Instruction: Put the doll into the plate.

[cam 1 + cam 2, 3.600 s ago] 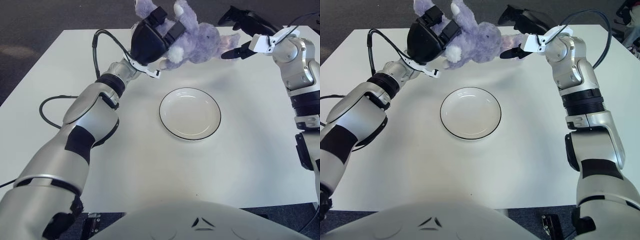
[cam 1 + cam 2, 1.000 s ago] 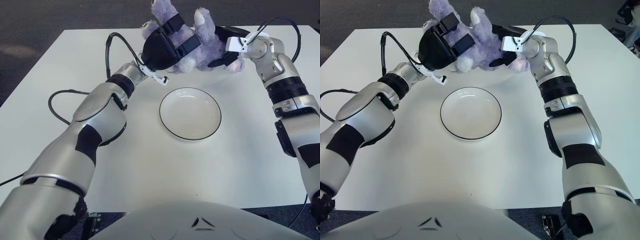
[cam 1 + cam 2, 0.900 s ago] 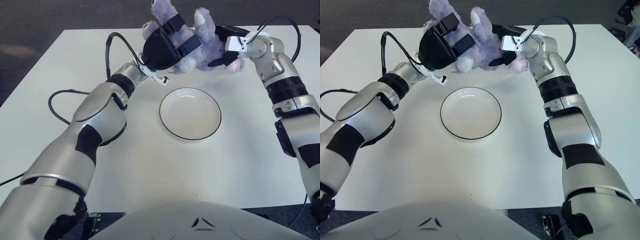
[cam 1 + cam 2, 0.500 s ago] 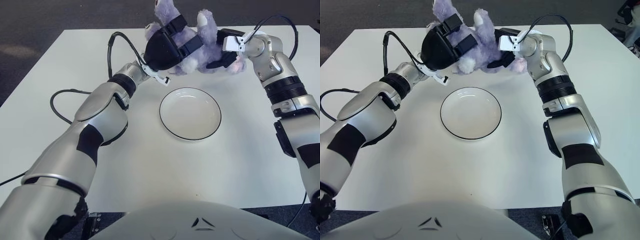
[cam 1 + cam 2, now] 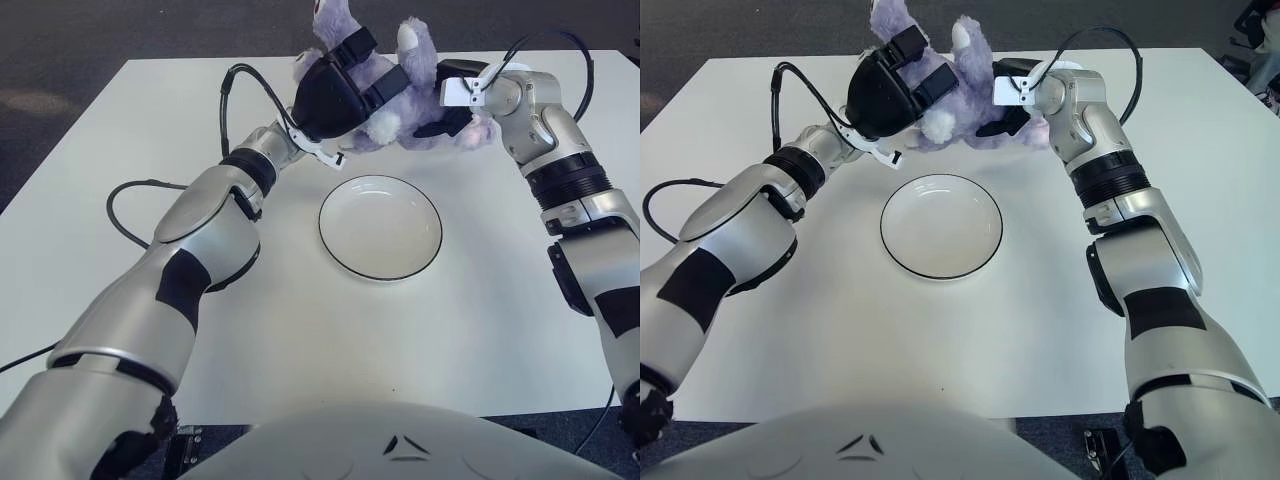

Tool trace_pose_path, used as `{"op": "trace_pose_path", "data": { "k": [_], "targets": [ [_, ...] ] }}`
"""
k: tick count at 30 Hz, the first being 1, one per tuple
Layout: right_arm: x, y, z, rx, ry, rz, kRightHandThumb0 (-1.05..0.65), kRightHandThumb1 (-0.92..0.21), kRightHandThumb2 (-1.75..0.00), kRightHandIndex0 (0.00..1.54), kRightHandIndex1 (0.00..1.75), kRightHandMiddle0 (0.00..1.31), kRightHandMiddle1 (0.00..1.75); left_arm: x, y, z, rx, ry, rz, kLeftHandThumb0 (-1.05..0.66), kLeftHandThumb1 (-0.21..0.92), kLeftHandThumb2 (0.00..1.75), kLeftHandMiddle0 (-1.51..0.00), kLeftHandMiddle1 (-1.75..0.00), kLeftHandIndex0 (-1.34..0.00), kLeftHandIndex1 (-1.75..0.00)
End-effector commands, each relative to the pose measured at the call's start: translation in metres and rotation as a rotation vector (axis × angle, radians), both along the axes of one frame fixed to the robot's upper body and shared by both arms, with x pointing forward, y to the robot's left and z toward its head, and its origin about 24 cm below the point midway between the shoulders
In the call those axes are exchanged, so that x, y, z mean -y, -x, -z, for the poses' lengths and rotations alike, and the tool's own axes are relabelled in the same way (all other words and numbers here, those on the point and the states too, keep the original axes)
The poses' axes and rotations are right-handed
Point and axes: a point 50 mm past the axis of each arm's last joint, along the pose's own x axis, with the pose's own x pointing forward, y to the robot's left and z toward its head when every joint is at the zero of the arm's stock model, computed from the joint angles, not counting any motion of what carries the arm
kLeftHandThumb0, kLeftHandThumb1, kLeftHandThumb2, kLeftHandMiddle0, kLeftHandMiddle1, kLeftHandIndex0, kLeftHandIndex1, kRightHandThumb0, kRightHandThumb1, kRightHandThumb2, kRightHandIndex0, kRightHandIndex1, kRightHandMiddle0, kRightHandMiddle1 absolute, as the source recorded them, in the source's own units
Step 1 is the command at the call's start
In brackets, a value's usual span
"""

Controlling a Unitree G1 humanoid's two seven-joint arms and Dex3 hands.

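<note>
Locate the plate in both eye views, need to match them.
Left eye view: plate right of centre, below the doll.
Right eye view: plate just left of centre.
Shared landmark: the purple doll, held by left hand and right hand.

Plate [image 5: 380, 227]: on the tabletop [image 5: 120, 200], near its middle — nothing in it.
Doll [image 5: 400, 95]: above the tabletop's far part, behind the plate, not in it.
Left hand [image 5: 335, 90]: on the doll's left side, fingers wrapped around it.
Right hand [image 5: 450, 100]: against the doll's right side — grip unclear.
Cable [image 5: 130, 195]: on the tabletop, left of the plate, well apart.
</note>
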Motion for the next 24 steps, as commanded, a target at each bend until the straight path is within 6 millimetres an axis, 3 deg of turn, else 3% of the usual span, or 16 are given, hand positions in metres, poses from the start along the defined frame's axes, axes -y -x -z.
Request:
{"op": "trace_pose_path", "data": {
  "k": [1, 2, 3, 4, 6, 12, 24],
  "targets": [
    [0.009, -0.004, 0.02, 0.017, -0.037, 0.041, -0.42, -0.52, -1.01, 0.42, 0.98, 0.47, 1.69, 0.002, -0.002, -0.016, 0.034, 0.046, -0.005, -0.46, 0.38, 1.23, -1.29, -1.75, -0.56, -1.75],
    [0.01, -0.007, 0.022, 0.025, -0.057, 0.052, -0.42, -0.51, -1.03, 0.44, 1.01, 0.47, 1.7, 0.002, -0.002, -0.016, 0.031, 0.047, -0.005, -0.46, 0.38, 1.23, -1.29, -1.75, -0.56, -1.75],
    [0.011, -0.008, 0.023, 0.031, -0.071, 0.059, -0.27, -0.45, -1.12, 0.45, 1.26, 0.48, 1.72, 0.002, -0.002, -0.016, 0.029, 0.048, -0.005, -0.47, 0.38, 1.23, -1.29, -1.75, -0.56, -1.75],
    [0.011, -0.009, 0.023, 0.042, -0.092, 0.063, -0.22, -0.43, -1.15, 0.46, 1.35, 0.48, 1.72, 0.003, -0.002, -0.016, 0.029, 0.049, -0.004, -0.47, 0.38, 1.24, -1.29, -1.75, -0.56, -1.75],
    [0.011, -0.009, 0.022, 0.055, -0.116, 0.064, -0.09, -0.28, -1.26, 0.69, 1.31, 0.55, 1.74, 0.003, -0.002, -0.017, 0.031, 0.05, -0.003, -0.47, 0.38, 1.24, -1.29, -1.75, -0.57, -1.75],
    [0.016, -0.01, 0.023, 0.032, -0.232, 0.07, -0.01, -0.07, -1.52, 0.85, 1.5, 0.61, 1.75, 0.003, -0.002, -0.018, 0.036, 0.048, 0.002, -0.47, 0.38, 1.24, -1.29, -1.75, -0.57, -1.75],
    [0.026, -0.013, 0.031, 0.005, -0.287, 0.127, 0.0, -0.01, -1.61, 0.88, 1.57, 0.64, 1.75, 0.006, 0.001, -0.021, -0.034, 0.117, 0.077, -0.47, 0.36, 1.26, -1.26, -1.75, -0.58, -1.75]
  ]
}}
